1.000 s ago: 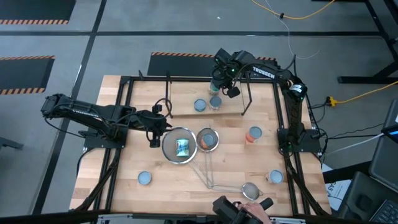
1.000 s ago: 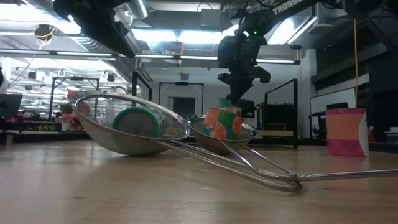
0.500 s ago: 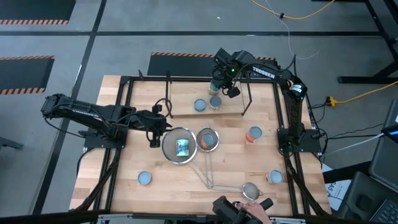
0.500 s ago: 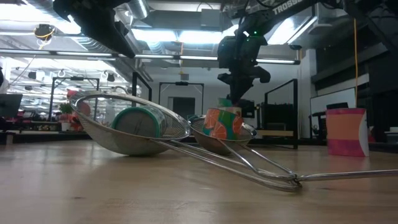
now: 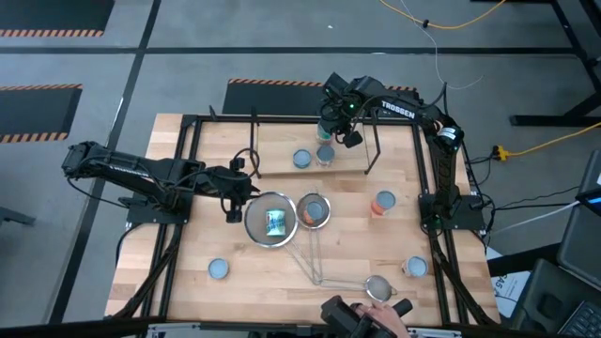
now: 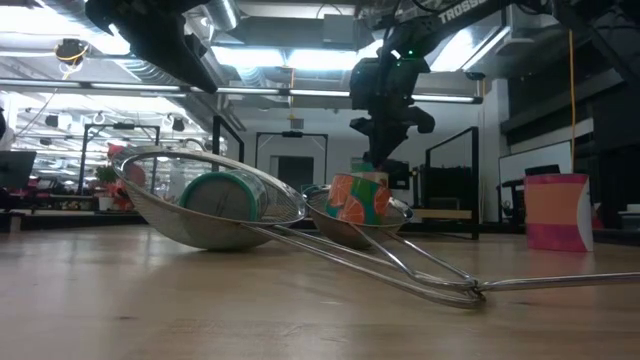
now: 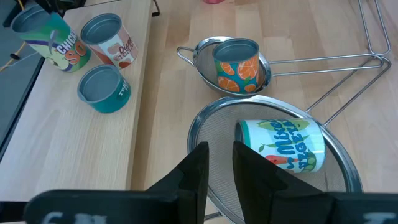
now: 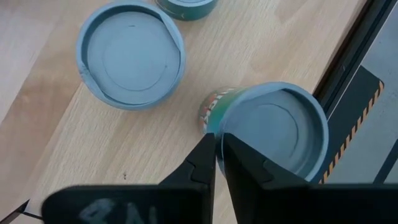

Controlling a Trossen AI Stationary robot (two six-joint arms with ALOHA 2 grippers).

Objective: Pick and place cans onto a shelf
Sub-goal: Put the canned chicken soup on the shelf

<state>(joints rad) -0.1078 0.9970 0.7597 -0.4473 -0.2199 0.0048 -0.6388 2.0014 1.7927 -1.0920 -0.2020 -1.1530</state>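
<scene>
My right gripper (image 5: 329,124) is over the shelf (image 5: 282,141) at the table's far side, shut on a green-labelled can (image 8: 273,134). Two more cans (image 5: 301,159) (image 5: 324,153) stand on their bases on the shelf's wooden board. My left gripper (image 7: 221,155) hangs above the far-left rim of a big steel strainer (image 5: 270,220), its fingers a narrow gap apart and empty. A green can (image 7: 283,146) lies on its side in that strainer. An orange-patterned can (image 7: 236,65) stands in a smaller strainer (image 5: 314,210). My right gripper pinches the rim of the can's top (image 8: 217,132) between its two fingers, one finger (image 8: 202,158) on the label side and one (image 8: 239,162) over the pale top. The fingers point down from above. I cannot tell whether the can's base rests on the board.
Loose cans stand at the table's right (image 5: 383,203), near left (image 5: 218,269) and near right (image 5: 416,268). A third small strainer (image 5: 378,286) lies near the front edge, its long handle running toward the middle. A black frame (image 5: 188,169) edges the table.
</scene>
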